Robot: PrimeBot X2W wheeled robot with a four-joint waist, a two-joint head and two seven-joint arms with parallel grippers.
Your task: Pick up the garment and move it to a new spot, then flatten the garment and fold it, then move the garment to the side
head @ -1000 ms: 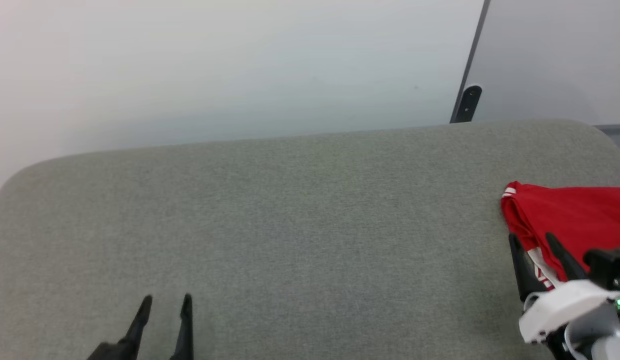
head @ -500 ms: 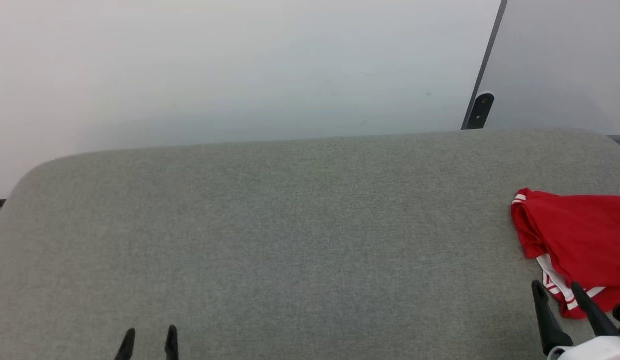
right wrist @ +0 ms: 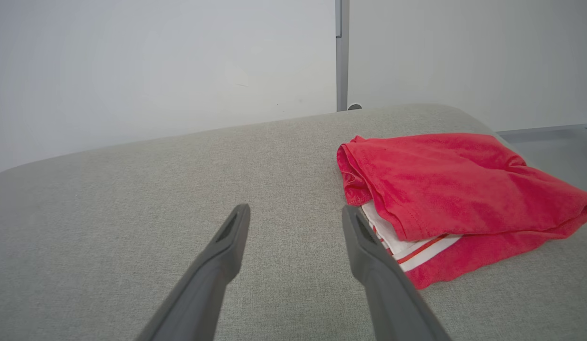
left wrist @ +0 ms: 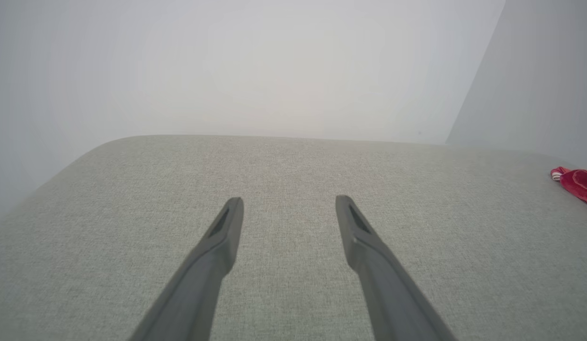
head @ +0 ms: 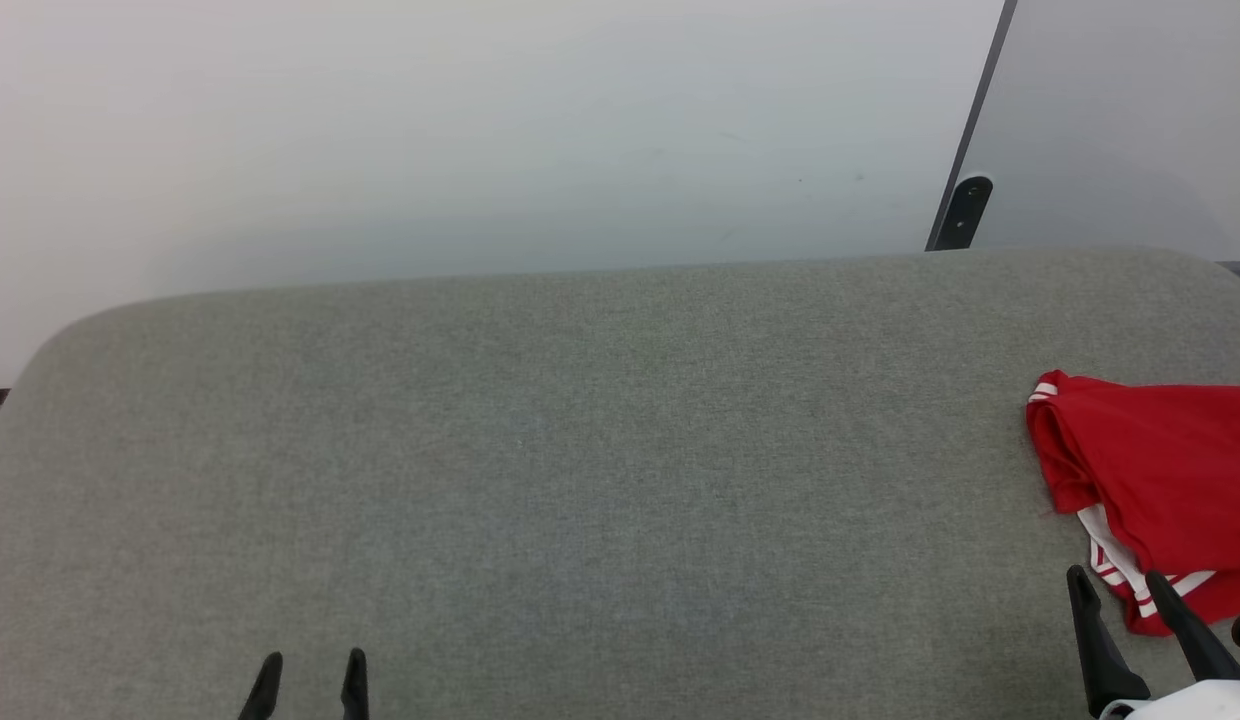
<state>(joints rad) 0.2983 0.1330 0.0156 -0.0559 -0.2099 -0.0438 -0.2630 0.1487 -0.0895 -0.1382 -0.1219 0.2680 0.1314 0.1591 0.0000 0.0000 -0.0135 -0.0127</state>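
Right end effector [right wrist: 296,209] open, empty, just beside the folded red T-shirt [right wrist: 454,184] at right end of grey surface [head: 580,450]. Left end effector [left wrist: 289,200] open, well apart. Right wrist view: white striped sleeve layer [right wrist: 402,246]; left wrist view: a red corner.

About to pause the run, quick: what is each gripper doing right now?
Left gripper: open, holding nothing, above the grey fabric-covered surface.
Right gripper: open, holding nothing, beside the folded soft bright-red T-shirt with white sleeves.
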